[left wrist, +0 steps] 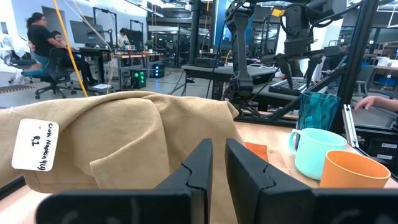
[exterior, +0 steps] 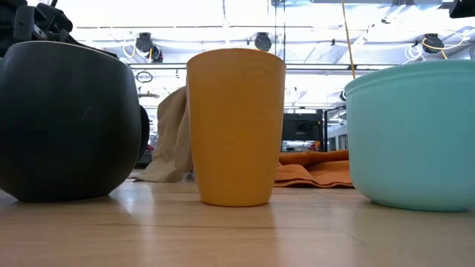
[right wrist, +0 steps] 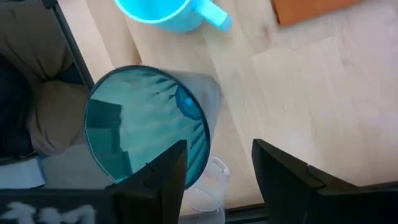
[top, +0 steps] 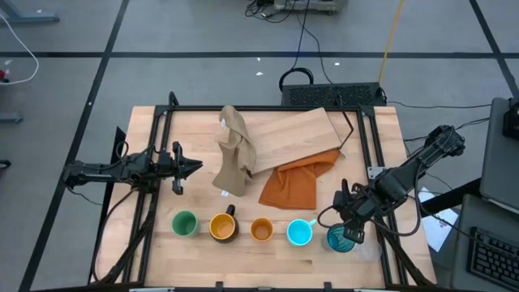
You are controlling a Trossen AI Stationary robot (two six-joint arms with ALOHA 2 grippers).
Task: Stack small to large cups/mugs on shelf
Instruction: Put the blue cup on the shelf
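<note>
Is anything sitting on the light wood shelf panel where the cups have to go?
Yes. A crumpled tan cloth lies over the left end of the light wood shelf panel, and a folded orange cloth lies on the table along its near right edge. The middle and far part of the panel look bare.
</note>
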